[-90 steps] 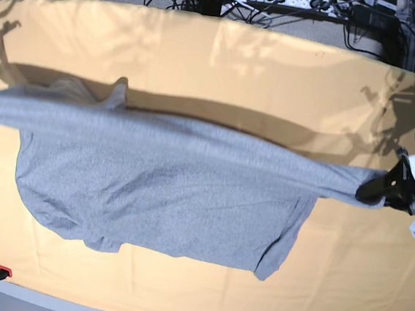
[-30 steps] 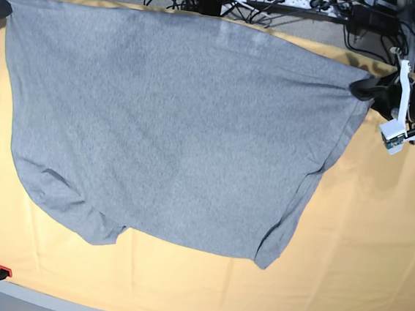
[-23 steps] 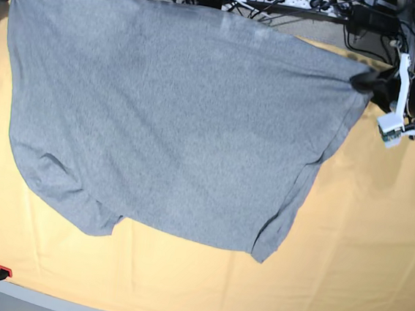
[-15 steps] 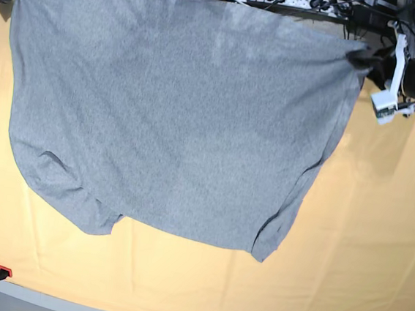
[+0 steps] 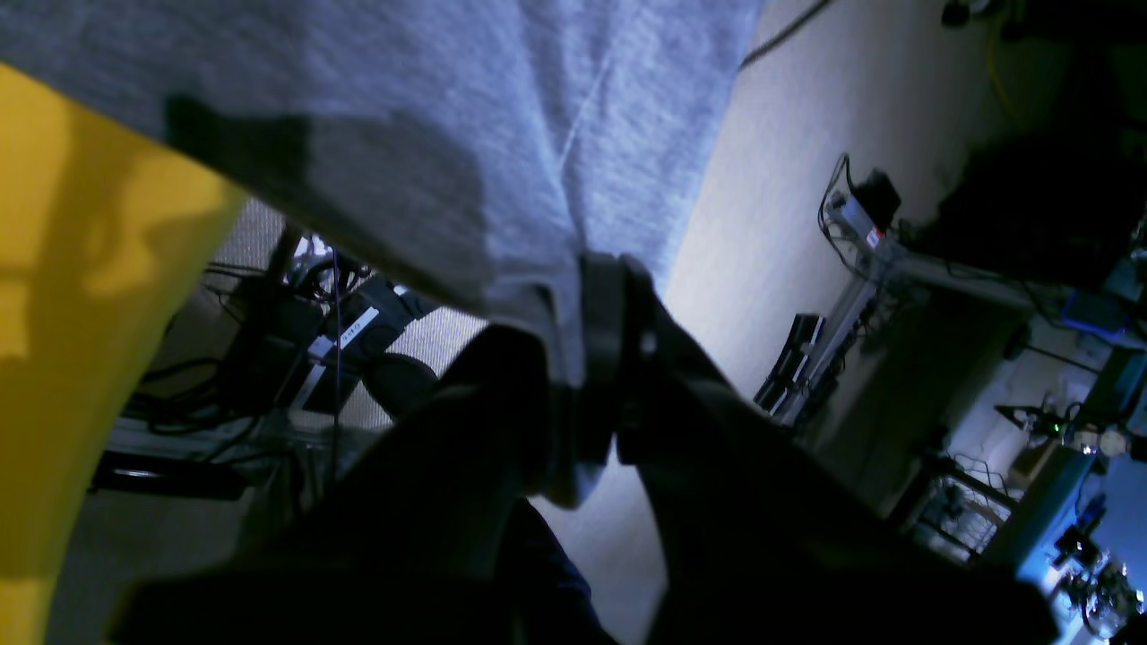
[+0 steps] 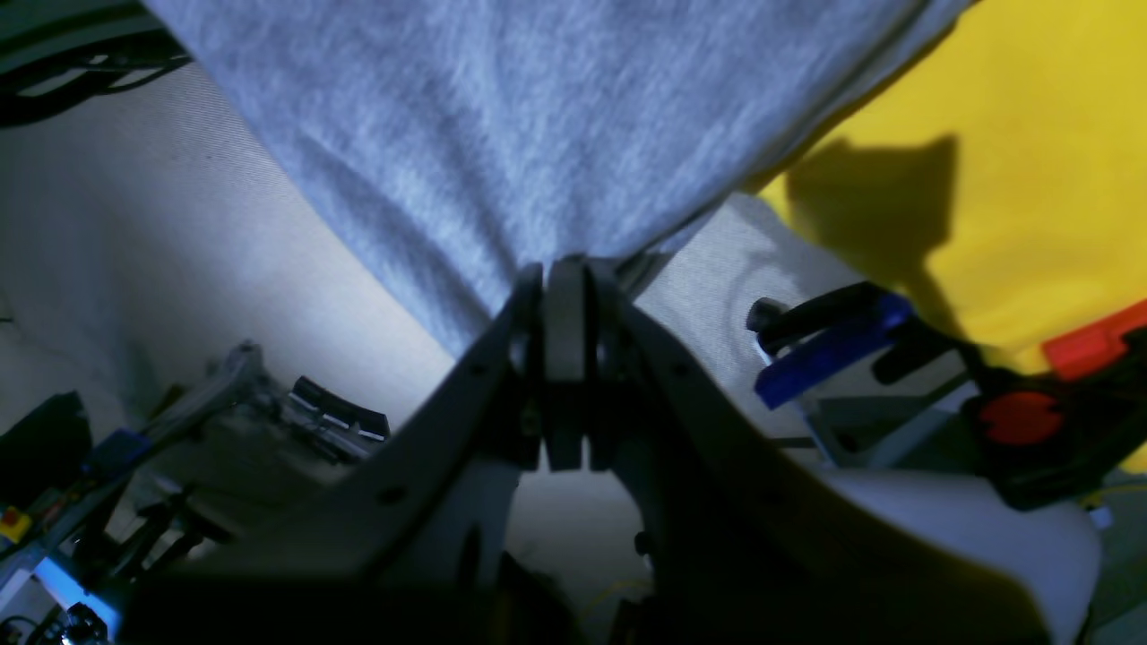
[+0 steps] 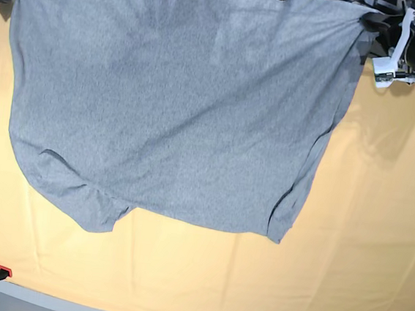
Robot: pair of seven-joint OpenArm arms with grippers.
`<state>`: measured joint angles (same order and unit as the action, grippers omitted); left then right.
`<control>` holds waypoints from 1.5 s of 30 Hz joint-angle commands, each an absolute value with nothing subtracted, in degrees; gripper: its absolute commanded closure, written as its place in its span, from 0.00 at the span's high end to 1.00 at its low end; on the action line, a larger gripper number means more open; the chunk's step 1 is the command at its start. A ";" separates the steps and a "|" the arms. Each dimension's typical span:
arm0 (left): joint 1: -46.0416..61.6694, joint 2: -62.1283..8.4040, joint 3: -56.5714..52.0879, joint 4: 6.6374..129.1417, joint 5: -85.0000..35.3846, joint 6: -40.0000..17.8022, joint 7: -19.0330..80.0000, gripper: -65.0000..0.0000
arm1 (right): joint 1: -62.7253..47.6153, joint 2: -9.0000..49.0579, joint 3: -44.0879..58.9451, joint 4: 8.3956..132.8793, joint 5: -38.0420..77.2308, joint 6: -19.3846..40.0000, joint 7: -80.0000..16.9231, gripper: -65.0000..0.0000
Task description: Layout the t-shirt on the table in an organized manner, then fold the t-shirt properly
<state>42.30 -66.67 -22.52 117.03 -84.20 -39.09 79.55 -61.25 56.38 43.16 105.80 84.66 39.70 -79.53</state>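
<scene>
Your grey knit t-shirt hangs stretched between both sets of jaws, its top edge running straight from one to the other and the body draping down from them onto the pale yellow-orange cloth-covered worktop. The left gripper has its jaws pinching one top corner; the right gripper pinches the other. Neither arm is nearer: the long axis spans them evenly, so I'd judge you must lower both together.

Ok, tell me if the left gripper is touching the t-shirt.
Touching. The left wrist view shows the left gripper shut on a bunched edge of the grey t-shirt, fabric pinched between its fingers.
</scene>
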 commanded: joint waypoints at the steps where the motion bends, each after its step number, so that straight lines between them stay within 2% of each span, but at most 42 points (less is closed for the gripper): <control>1: 42.39 -67.99 -23.16 117.67 -85.00 -39.48 80.00 0.00 | -62.83 57.36 43.86 106.26 85.00 40.00 -80.00 0.00; 6: 42.37 -67.94 -23.16 117.75 -85.00 -40.00 80.00 0.00 | -67.92 57.32 43.86 106.30 85.00 40.00 -80.00 0.00; 16: 42.54 -67.94 -23.16 117.75 -85.00 -39.59 80.00 0.00 | -68.07 57.30 43.86 106.30 85.00 40.00 -80.00 0.00; 23: 49.95 -69.28 -23.16 117.78 -85.00 -40.00 80.00 0.00 | -68.07 57.17 43.86 106.30 81.08 40.00 -80.00 0.00; 28: 49.82 -69.21 -23.16 117.78 -85.00 -40.00 80.00 0.00 | -68.07 57.17 43.86 106.30 81.38 40.00 -80.00 0.00; 34: 43.75 -69.21 -23.18 117.78 -85.00 -40.00 80.00 0.00 | -66.63 57.30 43.97 106.72 84.36 40.00 -80.00 0.00; 45: 28.23 -67.29 -23.18 117.75 -83.31 -38.83 80.00 0.00 | -52.14 57.14 43.97 106.76 83.72 40.00 -79.64 0.00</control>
